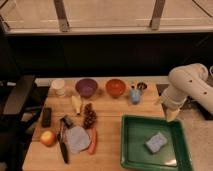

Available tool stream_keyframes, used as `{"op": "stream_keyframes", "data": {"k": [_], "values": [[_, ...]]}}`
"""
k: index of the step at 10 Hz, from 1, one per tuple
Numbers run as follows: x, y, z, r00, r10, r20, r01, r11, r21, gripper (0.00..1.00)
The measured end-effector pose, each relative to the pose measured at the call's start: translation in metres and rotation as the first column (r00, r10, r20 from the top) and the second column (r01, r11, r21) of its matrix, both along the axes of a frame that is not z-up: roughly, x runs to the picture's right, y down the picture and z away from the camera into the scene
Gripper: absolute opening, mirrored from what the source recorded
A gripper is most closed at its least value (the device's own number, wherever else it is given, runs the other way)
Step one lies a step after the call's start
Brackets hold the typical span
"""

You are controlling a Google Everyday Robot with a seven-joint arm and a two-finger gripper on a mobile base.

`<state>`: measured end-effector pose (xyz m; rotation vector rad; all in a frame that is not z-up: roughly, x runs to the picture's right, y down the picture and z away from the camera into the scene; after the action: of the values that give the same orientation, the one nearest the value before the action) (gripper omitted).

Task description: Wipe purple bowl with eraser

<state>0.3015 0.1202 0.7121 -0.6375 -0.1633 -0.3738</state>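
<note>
The gripper [171, 116] is seen at the right side of the wooden table [107, 107], hung point-down from the white arm over the far right corner of the green tray [142, 118]; its fingers are held spread, and nothing is pinched between them. The purple bowl [86, 87] is found well apart from it, in the back row of the table, set upright between a white cup [58, 87] on its left and the orange bowl [115, 87] on its right. The eraser [46, 116] is laid flat near the left edge of the table, in front of the cup and just behind a red-and-yellow apple [48, 138]; it is touched by nothing. A blue-grey sponge [155, 142] is seen lying inside the tray. Between bowl row and front edge, a pale banana [76, 104], a bunch of dark grapes [89, 116], a black-handled knife [63, 146], a greyish round piece [77, 139] and a carrot [92, 141] are spread out. A small blue vessel [134, 96] is placed to the right of the orange bowl, near the arm.
</note>
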Motion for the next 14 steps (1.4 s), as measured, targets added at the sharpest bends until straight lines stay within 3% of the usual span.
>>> {"op": "stream_keyframes", "data": {"k": [6, 8, 10, 11, 13, 14], "values": [[0.000, -0.001, -0.002, 1.000, -0.001, 0.002, 0.001, 1.0000, 0.007, 0.62], [-0.008, -0.005, 0.001, 0.997, -0.069, 0.026, 0.068, 0.9976, 0.010, 0.62], [-0.039, -0.015, 0.006, 0.975, -0.205, 0.084, 0.205, 0.9787, 0.016, 0.62], [-0.055, -0.020, 0.008, 0.964, -0.246, 0.101, 0.245, 0.9693, 0.021, 0.62], [-0.112, -0.029, 0.015, 0.919, -0.359, 0.159, 0.359, 0.9328, 0.034, 0.62], [-0.131, -0.030, 0.018, 0.902, -0.393, 0.178, 0.393, 0.9188, 0.040, 0.62]]}}
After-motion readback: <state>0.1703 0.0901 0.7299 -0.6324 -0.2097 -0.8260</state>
